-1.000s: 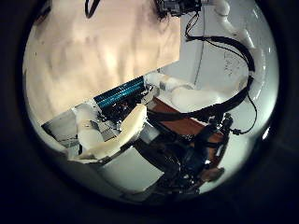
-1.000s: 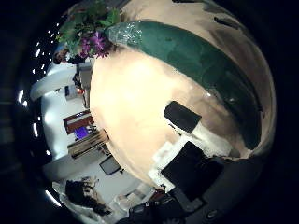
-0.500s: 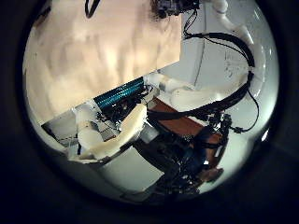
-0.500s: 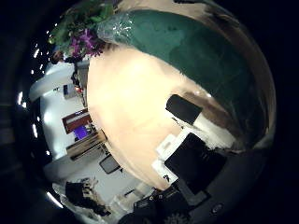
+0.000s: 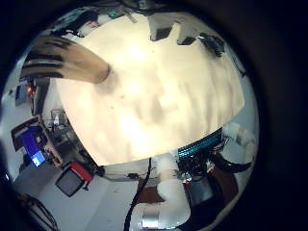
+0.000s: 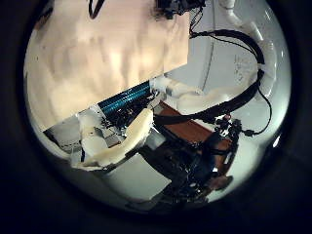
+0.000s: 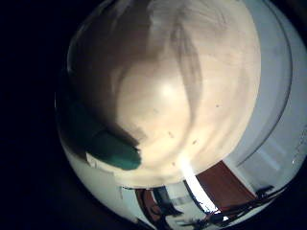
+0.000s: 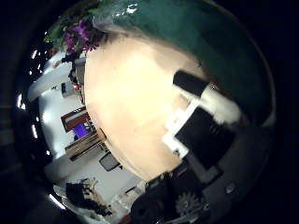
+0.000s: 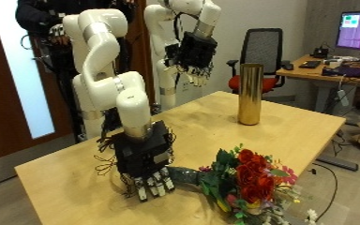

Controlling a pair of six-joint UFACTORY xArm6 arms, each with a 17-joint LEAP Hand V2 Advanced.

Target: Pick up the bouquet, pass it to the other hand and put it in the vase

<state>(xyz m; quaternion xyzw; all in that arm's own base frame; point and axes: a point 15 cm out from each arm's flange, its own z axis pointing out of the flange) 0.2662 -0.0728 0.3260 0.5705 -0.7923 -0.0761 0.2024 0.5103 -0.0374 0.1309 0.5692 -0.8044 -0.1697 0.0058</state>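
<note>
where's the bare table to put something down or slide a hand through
The widest free patch of table lies between the right hand and the vase, running back under the raised left hand. It is crowded at the near edge, where the bouquet lies beside the right hand.

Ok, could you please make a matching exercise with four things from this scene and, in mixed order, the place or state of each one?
Things:
1. bouquet
2. vase
3. left hand
4. right hand

Places or states:
A. stands upright on the table
B. is up in the air, fingers relaxed, holding nothing
C. lies on its side on the table
D. is low at the table, beside the bouquet's wrapped end

Right pairs: 1-C, 2-A, 3-B, 4-D.
</note>
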